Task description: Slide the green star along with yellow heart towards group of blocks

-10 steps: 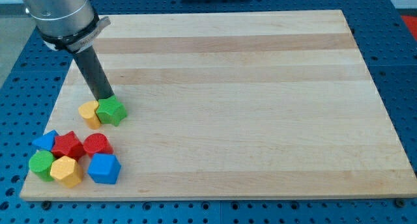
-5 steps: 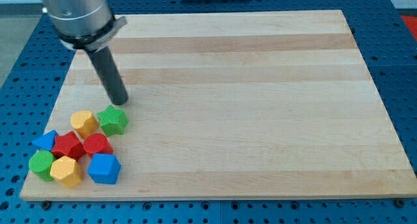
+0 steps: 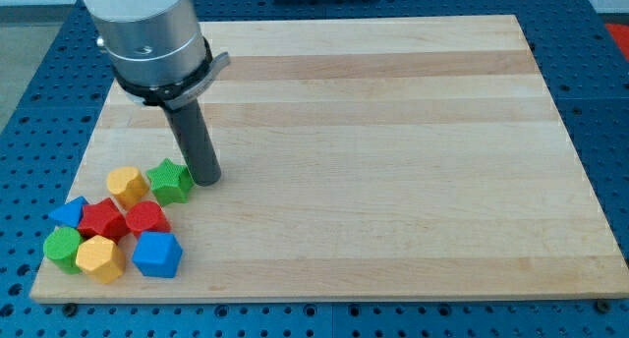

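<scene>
Two blocks brought close to the group at the board's bottom-left corner

The green star (image 3: pixel 171 182) and yellow heart (image 3: pixel 127 185) have been shifted down beside the red blocks (image 3: pixel 125 220), the heart touching, the star just above, so the task is judged nearly done. My tip (image 3: pixel 206 180), no claw being fitted, has been moved round to the star's right side, about touching it. No brand, label or writing can be read.
</scene>
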Tool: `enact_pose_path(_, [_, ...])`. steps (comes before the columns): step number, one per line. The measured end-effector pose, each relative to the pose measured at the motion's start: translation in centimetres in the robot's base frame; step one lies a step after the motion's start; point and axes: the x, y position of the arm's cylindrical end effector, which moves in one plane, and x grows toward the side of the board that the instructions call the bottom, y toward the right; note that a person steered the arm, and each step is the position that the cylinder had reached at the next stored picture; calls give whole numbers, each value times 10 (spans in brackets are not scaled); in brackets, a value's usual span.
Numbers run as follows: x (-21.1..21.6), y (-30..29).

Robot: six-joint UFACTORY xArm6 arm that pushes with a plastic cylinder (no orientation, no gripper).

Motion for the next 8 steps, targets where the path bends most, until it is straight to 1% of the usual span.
enact_pose_path(5, [3, -45])
enact_pose_path(6, [3, -45])
enact_pose_path(7, [-19, -54])
enact_pose_path(8, [-29, -91])
